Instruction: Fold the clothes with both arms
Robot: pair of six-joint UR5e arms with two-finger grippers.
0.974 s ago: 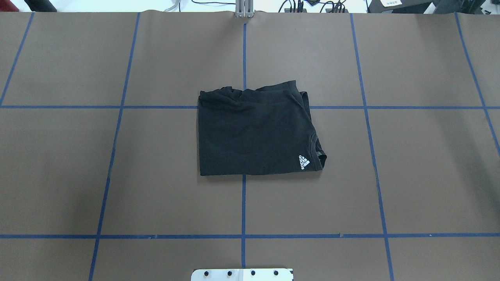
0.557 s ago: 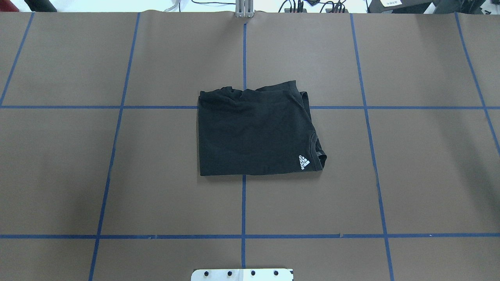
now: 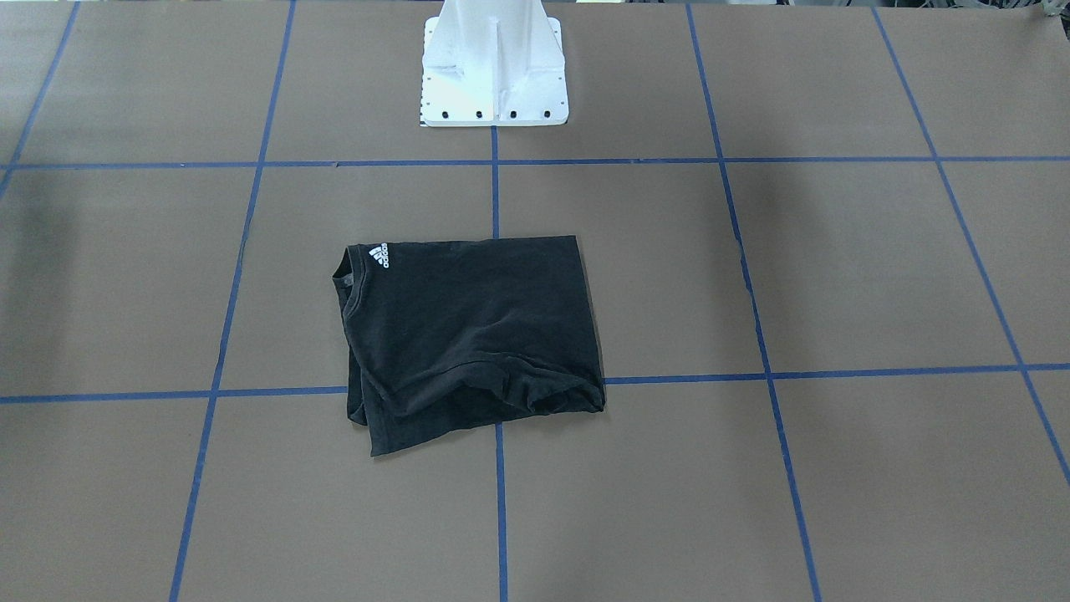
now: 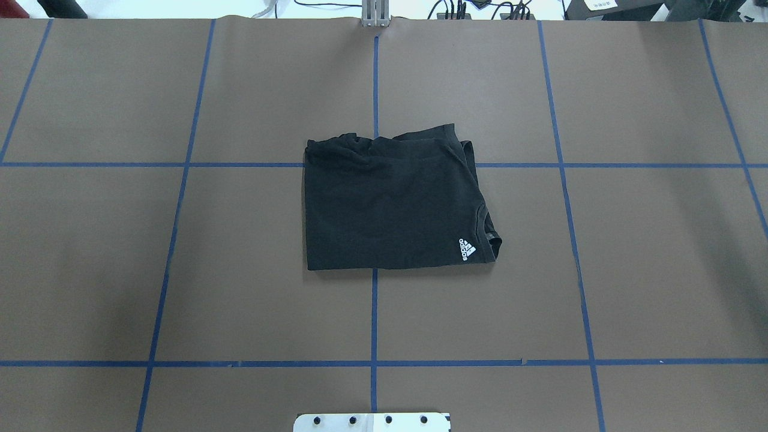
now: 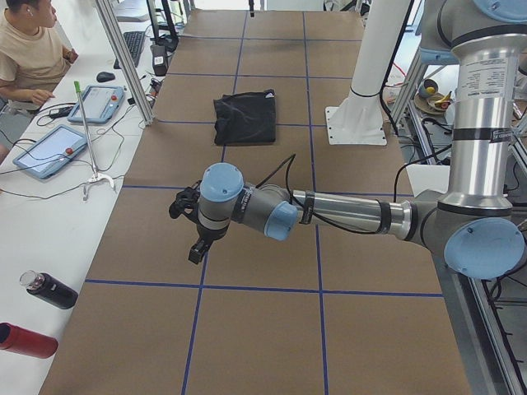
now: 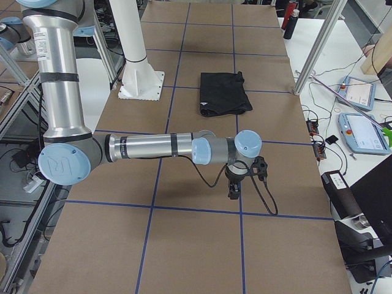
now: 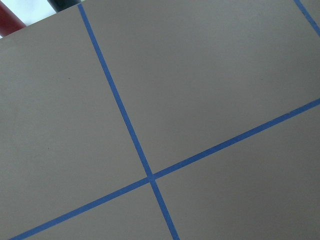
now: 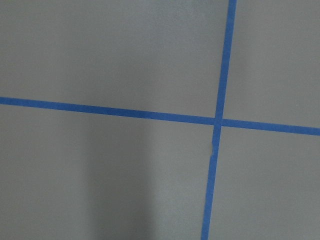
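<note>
A black short-sleeved T-shirt (image 4: 390, 204) lies folded into a rough rectangle on the brown paper-covered table (image 4: 600, 270), straight out from the white pedestal base (image 3: 493, 58) and a little toward the robot's right. Its small white logo (image 4: 467, 249) and ribbed collar (image 4: 489, 231) sit at the corner nearest the base on that side.

The left tool (image 5: 196, 251) hangs over bare table far off to the base's left, and the right tool (image 6: 233, 191) does the same far off to the base's right. Both are well apart from the shirt. Whether either tool is open or closed cannot be told; each shows only in a side view, and the wrist cameras see nothing but paper and blue tape lines (image 7: 125, 125).

The cloth looks light, soft and limp, so it should sag and its stacked layers may slide apart when lifted. The edge nearest the base is straight and flat; the edge farthest from the base is bunched and wrinkled, with a loose hem poking out. If another fold is wanted, the likeliest holds are the two corners of one edge, one per tool, pinching every layer together.
</note>
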